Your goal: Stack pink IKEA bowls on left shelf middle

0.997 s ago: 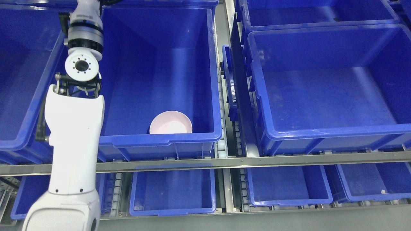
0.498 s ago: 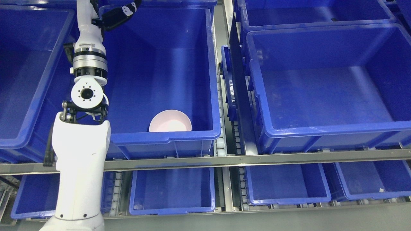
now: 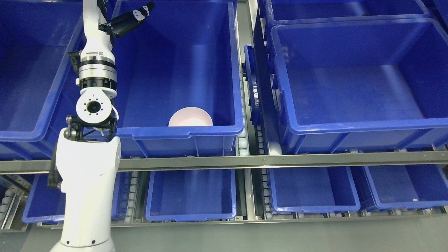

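At the far left a big blue plastic bin sits on the metal shelf rail, cut off by the left edge of the picture. Just beside it the white robot left arm comes up from the bottom left corner. It has a round silver and white joint part way up, and it goes on up along the left wall of the next bin. At the top of the arm is the left hand, black with a white patch. It hangs over the back left corner of that bin. One long finger points up and to the right. It holds nothing, and the finger looks stretched out, but most of the hand is hidden at the top edge.

Next comes the large deep blue plastic bin in the middle. The round pink plastic bowl is inside it, on the floor of the bin, right up against the front wall and a bit right of the middle. It stands the right way up. The front rim of the bin hides its lower part. I cannot tell if it is one bowl or more. The hand is well apart from the bowl, at the other end of the bin.

To the right, past a strip of little white rollers, is another wide blue plastic bin. Under the rail there is a lower row of smaller blue bins.
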You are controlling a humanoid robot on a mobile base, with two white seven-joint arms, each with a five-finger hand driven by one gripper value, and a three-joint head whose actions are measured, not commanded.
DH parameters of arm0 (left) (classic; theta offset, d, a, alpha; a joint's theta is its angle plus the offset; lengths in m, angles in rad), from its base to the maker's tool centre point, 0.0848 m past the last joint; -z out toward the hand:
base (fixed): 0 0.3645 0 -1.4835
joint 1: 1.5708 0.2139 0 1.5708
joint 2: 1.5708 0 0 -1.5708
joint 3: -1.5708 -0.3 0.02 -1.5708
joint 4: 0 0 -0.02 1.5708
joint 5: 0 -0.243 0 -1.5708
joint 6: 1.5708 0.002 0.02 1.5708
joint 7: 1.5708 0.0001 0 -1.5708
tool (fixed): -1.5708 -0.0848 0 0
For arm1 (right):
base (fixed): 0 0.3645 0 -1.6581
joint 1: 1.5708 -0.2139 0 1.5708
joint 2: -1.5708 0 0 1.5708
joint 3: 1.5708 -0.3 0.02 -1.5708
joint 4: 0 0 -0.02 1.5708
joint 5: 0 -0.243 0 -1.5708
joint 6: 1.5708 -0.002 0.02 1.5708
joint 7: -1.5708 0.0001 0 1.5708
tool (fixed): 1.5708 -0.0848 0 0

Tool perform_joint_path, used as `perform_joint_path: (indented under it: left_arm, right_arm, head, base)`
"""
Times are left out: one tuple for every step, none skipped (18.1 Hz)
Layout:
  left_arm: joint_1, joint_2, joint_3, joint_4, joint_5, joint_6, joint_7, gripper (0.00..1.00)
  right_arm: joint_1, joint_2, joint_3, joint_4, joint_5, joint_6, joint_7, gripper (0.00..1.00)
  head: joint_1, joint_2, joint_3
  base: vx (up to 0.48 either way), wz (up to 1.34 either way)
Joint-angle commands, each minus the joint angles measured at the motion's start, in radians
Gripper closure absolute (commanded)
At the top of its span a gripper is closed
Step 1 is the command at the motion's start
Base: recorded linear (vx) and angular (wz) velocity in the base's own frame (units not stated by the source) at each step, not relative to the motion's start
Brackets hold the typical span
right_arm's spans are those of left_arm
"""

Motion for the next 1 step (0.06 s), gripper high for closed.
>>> perform_joint_path:
  left_arm:
    - [0.006,0.01,0.006,-0.044,0.002,0.002,-0.002,0.0]
  right_arm:
    - [0.001,-0.017,-0.011,-0.034,0.0,0.001,0.001,0.0]
  head:
    - [0.0,0.0,0.0]
  base:
    - [-0.088,0.07]
